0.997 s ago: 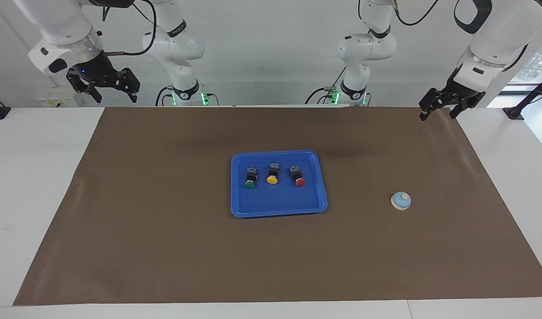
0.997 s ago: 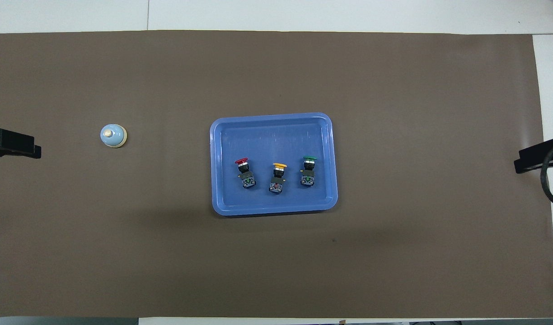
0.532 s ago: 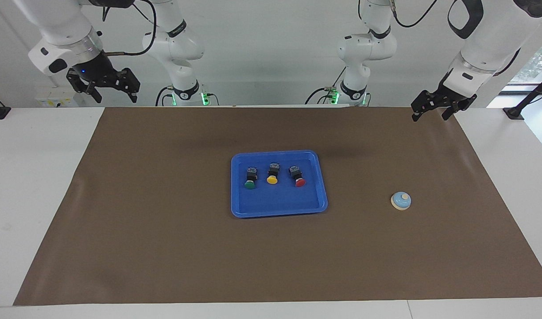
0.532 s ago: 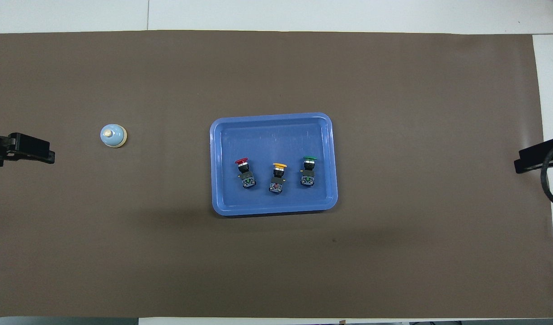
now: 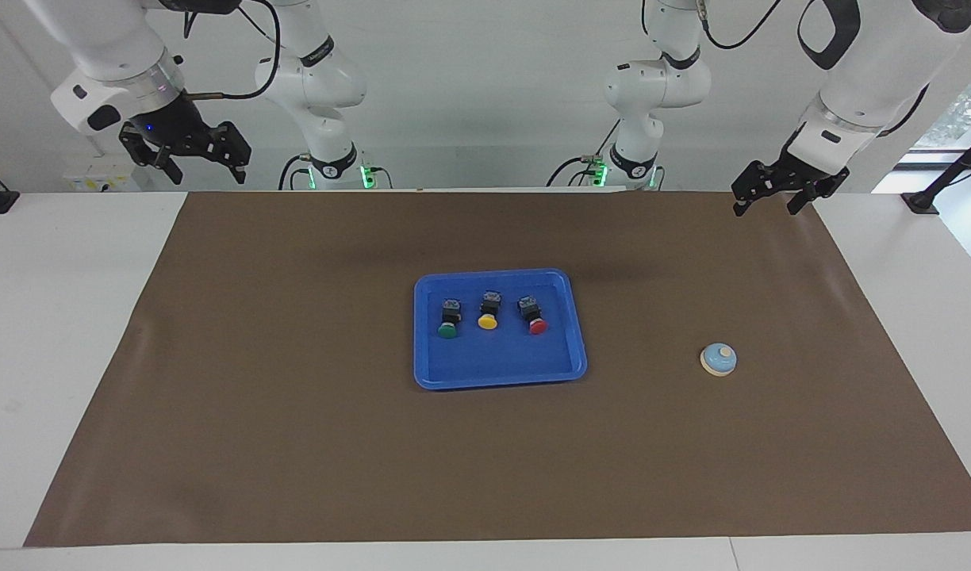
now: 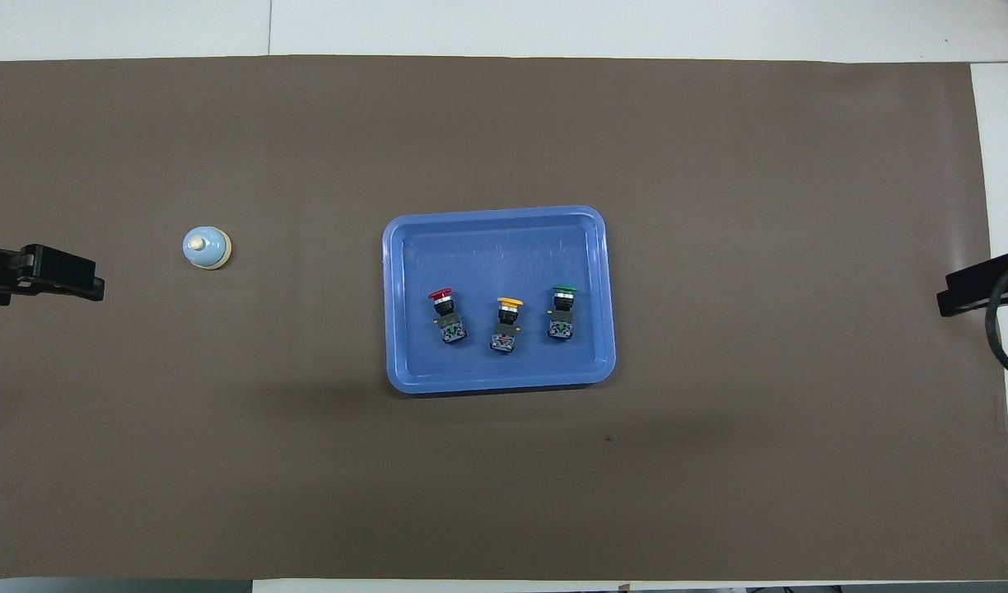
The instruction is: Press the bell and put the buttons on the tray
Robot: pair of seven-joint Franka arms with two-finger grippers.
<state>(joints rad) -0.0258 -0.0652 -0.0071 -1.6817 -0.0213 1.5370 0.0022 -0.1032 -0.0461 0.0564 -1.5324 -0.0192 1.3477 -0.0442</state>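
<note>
From my console, the blue tray (image 5: 500, 373) sits at the centre of the facing frame on the brown mat (image 5: 295, 444), and all three buttons lie in a row inside it, in the half nearer the robots: the green button (image 5: 448, 320), the yellow button (image 5: 489, 311) and the red button (image 5: 533, 316), each tipped on its side with its cap pointing away from the robots. None touches another.

The bell (image 5: 718, 359) stands upright on the mat in the right middle of the facing frame, well apart from the tray, toward the left arm's end of the table.

I see the left gripper (image 5: 763, 202) at the upper right of the facing frame, raised over the mat's end on the bell's side, its fingers spread apart and holding nothing (in the overhead frame only its dark tip (image 6: 59, 276) shows at the left border). The right gripper (image 5: 190, 168) hangs at the upper left, off the mat and up in the air, fingers likewise spread and empty.
</note>
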